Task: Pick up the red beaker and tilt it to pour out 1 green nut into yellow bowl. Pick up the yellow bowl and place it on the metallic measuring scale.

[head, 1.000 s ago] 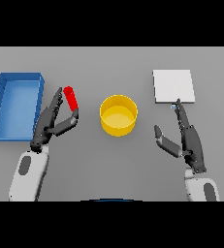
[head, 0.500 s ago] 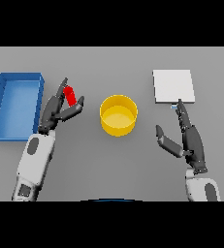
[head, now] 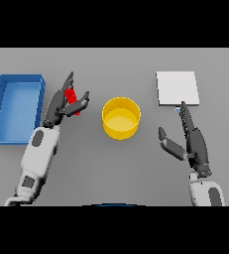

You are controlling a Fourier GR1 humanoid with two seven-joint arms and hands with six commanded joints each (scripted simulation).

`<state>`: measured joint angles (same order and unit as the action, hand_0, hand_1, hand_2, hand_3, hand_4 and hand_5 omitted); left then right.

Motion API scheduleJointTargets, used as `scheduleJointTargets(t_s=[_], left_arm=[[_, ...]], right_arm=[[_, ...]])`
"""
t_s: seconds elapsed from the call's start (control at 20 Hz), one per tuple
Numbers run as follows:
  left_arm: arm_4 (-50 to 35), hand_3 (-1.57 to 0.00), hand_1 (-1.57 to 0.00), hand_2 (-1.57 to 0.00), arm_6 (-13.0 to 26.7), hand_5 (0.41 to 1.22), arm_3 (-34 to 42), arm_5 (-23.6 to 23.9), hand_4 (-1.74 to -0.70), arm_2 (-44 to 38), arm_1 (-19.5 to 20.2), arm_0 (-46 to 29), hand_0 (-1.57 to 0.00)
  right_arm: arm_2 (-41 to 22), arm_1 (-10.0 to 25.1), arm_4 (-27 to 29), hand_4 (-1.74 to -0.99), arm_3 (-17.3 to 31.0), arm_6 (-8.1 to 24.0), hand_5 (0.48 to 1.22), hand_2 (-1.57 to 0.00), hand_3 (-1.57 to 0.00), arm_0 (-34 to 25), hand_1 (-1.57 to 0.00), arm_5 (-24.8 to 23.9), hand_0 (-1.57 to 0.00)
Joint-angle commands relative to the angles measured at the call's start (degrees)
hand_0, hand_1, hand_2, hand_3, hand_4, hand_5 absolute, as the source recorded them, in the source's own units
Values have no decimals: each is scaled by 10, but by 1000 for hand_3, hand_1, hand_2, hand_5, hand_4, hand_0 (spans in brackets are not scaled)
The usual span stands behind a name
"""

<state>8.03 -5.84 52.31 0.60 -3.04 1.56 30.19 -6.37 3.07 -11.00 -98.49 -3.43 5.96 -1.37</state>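
- Between the open thumb and fingers of the left hand, the red beaker sits left of the yellow bowl, standing upright.
- Right hand spread, near the metallic scale.

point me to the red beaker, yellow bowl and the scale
red beaker (head: 72, 97), head view, on its side between the left hand's fingers.
yellow bowl (head: 108, 125), head view, on its outer wall.
metallic measuring scale (head: 177, 87), head view, middle of its top plate.

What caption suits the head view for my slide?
Left hand reaches for red beaker beside yellow bowl; right hand open.
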Motion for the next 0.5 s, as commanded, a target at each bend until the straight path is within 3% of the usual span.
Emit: scheduleJointTargets(t_s=[0.0, 0.05, 0.1, 0.15, 0.25, 0.45], left_arm=[[0, -3, 1, -30, -9, 752, -5, 6, -1389, -3, -2, 1, 1], [-5, -75, -84, -122, -9, 770, -10, 9, -1416, -9, -5, 7, -81], [-11, -220, -276, -307, -2, 795, -19, 16, -1444, -16, -10, 14, -253], [-10, -490, -483, -501, 0, 881, -29, 26, -1443, -20, -16, 23, -458], [8, -879, -875, -886, -7, 1003, -38, 53, -1439, -17, -15, 25, -859], [23, -1288, -1286, -1290, -38, 1132, -44, 62, -1447, -17, -27, 26, -1279]], right_arm=[[0, 2, -2, -1295, -4, -7, 683, 1, 1, 2, 1, -1, 1], [1, 2, -5, -1291, -1, -5, 684, 1, 1, -5, 1, -5, 1], [2, 4, -2, -1289, -4, -10, 684, 1, 1, 1, 1, -2, 1], [8, 9, 0, -1286, 3, -5, 685, 1, 1, -6, 1, -2, 1], [9, 9, 4, -1283, 1, -15, 683, 1, 1, -2, 1, 1, 1], [-1, -2, -3, -1293, 5, -5, 682, 1, 1, -8, 1, -1, 1]])
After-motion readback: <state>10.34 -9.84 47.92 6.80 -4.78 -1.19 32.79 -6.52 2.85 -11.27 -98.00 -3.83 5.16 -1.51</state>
